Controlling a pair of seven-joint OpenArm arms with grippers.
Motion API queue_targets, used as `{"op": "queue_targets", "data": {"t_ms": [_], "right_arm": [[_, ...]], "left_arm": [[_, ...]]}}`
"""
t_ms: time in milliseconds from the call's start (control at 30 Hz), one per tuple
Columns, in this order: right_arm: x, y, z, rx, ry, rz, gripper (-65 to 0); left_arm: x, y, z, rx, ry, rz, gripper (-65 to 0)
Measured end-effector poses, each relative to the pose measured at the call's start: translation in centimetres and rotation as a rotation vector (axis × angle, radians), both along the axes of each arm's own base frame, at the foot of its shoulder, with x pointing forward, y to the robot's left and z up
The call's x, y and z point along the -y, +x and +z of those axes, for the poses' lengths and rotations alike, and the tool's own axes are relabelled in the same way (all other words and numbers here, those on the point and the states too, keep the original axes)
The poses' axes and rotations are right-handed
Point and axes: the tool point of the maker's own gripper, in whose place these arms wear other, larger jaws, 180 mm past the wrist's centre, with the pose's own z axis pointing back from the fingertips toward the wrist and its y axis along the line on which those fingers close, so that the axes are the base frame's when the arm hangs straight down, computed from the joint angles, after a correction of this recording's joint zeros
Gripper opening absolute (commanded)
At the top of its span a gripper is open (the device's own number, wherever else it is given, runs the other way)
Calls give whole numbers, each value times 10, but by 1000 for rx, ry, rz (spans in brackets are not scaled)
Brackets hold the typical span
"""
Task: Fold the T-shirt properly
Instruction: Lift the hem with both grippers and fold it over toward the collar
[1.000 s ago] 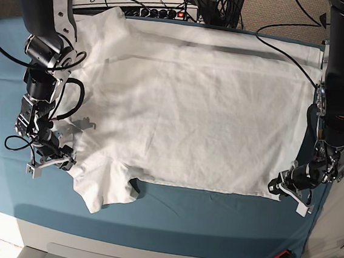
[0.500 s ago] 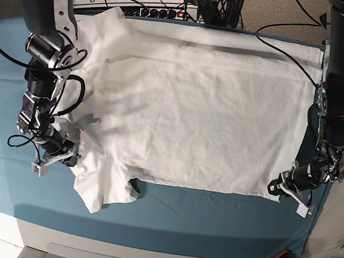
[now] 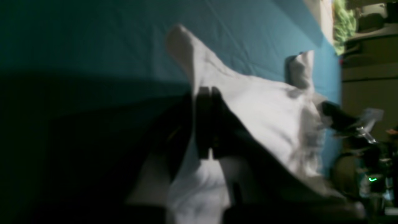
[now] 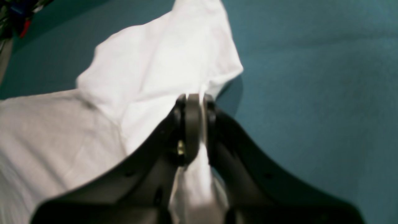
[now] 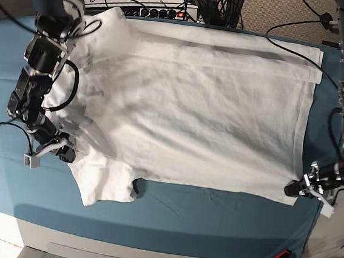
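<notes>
The white T-shirt point(image 5: 192, 106) lies spread flat on the teal table cloth point(image 5: 212, 221), collar end toward the left. Its near sleeve point(image 5: 105, 186) points to the front edge. My right gripper point(image 5: 67, 153) is at the shirt's near left side, above that sleeve. In the right wrist view, the right gripper point(image 4: 194, 99) is shut on a pinch of white cloth point(image 4: 149, 62). My left gripper point(image 5: 293, 189) is at the near right hem corner. Seen from its wrist, the left gripper point(image 3: 206, 91) is shut on the T-shirt fabric point(image 3: 264, 105), which rises off the table cloth point(image 3: 93, 37).
Cables and a power strip point(image 5: 165, 9) run along the back edge behind the shirt. The table's white front rim point(image 5: 117, 255) lies below the teal cloth. The opposite arm point(image 3: 339, 118) shows beyond the shirt in the left wrist view.
My right gripper has shut on the shirt above the near sleeve. Both arms have drawn outward and the shirt's near edge is pulled tauter, the hem corner shifting right.
</notes>
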Motion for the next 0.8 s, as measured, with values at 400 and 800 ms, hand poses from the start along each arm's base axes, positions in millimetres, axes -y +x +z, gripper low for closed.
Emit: {"op": "queue_targets", "data": {"t_ms": [400, 800], "right_arm": [[-9, -63, 17, 12, -207, 117, -650], [-4, -111, 8, -33, -276, 126, -650]], "left_arm": [[-26, -38, 21, -80, -95, -92, -650], [-26, -109, -42, -233, -29, -172, -650]]}}
